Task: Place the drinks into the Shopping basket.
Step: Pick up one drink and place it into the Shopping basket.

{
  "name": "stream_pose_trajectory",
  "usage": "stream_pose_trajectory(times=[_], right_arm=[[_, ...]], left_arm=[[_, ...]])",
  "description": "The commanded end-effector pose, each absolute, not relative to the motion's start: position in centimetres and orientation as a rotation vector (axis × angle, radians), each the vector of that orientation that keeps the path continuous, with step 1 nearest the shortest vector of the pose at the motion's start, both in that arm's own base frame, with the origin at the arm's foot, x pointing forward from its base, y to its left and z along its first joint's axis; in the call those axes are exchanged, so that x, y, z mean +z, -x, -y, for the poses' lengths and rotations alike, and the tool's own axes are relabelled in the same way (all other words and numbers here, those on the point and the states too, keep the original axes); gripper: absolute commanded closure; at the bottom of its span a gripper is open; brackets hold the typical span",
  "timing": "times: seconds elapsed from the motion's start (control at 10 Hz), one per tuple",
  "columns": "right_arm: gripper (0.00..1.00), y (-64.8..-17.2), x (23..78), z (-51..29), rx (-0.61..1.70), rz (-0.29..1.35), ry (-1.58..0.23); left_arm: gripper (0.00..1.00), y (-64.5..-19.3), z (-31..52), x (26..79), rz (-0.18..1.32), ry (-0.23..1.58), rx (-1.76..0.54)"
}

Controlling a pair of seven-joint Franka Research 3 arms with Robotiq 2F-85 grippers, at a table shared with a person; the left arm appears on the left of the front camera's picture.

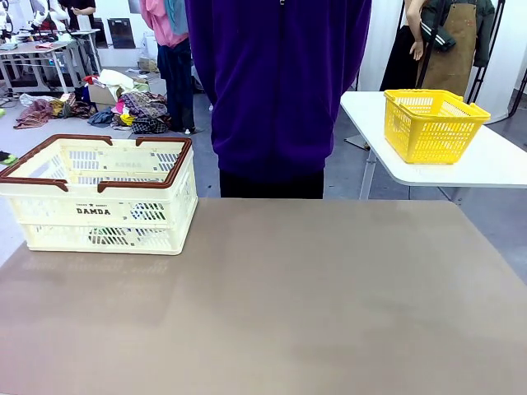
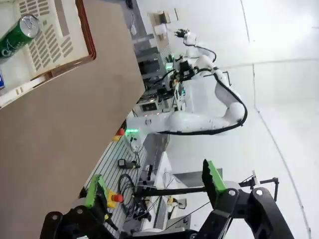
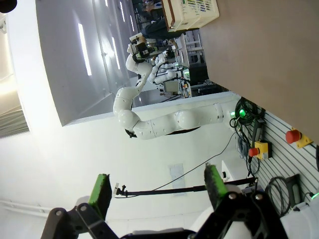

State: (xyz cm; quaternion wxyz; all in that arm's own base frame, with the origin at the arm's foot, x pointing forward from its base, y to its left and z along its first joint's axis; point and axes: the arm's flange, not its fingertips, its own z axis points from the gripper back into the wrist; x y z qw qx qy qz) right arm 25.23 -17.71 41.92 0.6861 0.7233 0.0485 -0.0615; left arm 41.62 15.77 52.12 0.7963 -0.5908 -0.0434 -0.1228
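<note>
The Shopping basket (image 1: 103, 212) is cream with a brown rim and "DAMDA" print, and stands at the table's far left. In the left wrist view a green drink can (image 2: 17, 37) with a silver top lies inside the Shopping basket (image 2: 55, 45); a sliver of blue (image 2: 1, 78) shows beside it at the picture's edge. My left gripper (image 2: 153, 189) is open and empty, held well off the table and away from the basket. My right gripper (image 3: 158, 188) is also open with nothing between its green pads, and the basket (image 3: 192, 12) is far off from it.
A person in a purple top (image 1: 276, 90) stands at the table's far side. A yellow mesh basket (image 1: 432, 123) sits on a separate white table (image 1: 494, 169) at the back right. The brown tabletop (image 1: 288, 304) stretches bare in front.
</note>
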Motion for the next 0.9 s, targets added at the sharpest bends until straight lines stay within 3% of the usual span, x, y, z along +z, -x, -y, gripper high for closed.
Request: stream_pose_trajectory(times=[0.0, 0.8], right_arm=[[0.00, -25.25, 42.44, 17.65, -0.153, -0.124, -1.628], [0.00, -25.25, 42.44, 17.65, -0.153, -0.124, -1.628]], left_arm=[[0.00, -41.23, -16.06, 52.17, 0.101, 1.255, -0.293], [0.00, -41.23, -16.06, 52.17, 0.101, 1.255, -0.293]])
